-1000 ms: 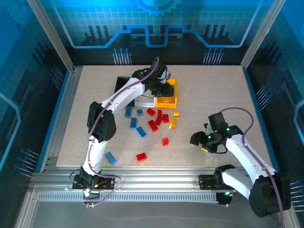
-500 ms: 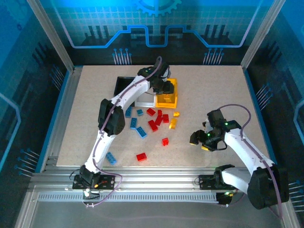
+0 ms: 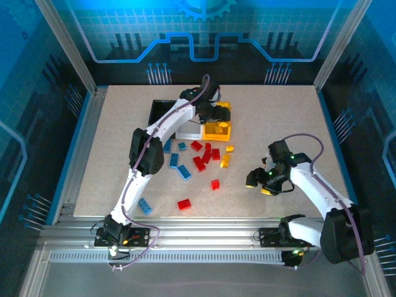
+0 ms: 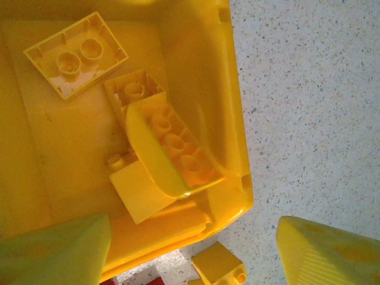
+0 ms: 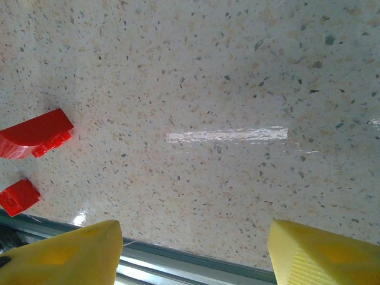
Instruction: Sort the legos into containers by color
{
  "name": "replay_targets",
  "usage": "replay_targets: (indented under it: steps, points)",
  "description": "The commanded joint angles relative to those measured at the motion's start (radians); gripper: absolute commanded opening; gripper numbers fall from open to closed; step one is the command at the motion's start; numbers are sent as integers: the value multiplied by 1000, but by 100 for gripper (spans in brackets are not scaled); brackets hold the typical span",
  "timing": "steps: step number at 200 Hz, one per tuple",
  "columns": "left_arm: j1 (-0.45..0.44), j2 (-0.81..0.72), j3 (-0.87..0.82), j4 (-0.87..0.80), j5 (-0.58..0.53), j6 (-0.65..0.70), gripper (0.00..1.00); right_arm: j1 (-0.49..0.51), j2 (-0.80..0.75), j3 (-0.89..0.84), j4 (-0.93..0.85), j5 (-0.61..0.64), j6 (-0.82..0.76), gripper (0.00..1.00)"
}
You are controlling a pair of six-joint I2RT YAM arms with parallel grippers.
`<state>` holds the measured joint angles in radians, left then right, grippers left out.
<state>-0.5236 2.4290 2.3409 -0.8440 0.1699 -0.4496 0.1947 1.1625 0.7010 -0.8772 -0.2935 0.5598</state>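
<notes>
Speckled table (image 3: pixel 278 117) carries three joined containers (image 3: pixel 216 132), yellow end beneath left gripper (image 3: pixel 218 119); loose legos (image 3: pixel 199 163) (red, blue, yellow) lie near it, toward the bases.

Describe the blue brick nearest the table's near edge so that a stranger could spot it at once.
Find the table and follow its near edge to the left arm. The blue brick lies just right of that arm. The other blue bricks cluster farther back near the bins; this one lies alone, with a red brick nearby.
</notes>
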Motion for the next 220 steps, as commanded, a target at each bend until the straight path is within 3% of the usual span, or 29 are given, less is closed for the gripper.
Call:
replay_targets:
  steps: [1, 61, 119, 166, 220]
  points:
    - [-2, -117, -101, 42, 8, -6, 80, -16, 25, 39, -5, -21, -14, 67]
    - [-9, -491, -580, 209, -1, -6, 85, -6, 157, 157, 26, -11, -9, 67]
    - [-4, -803, -982, 233, -55, -17, 88, 65, 382, 332, 59, 44, -15, 66]
    - [3, -998, -1202, 237, -60, -84, 89, 165, 619, 542, 58, 96, -34, 63]
    - [15, -1139, -1309, 177, -75, -107, 91, 226, 801, 728, 7, 189, -50, 61]
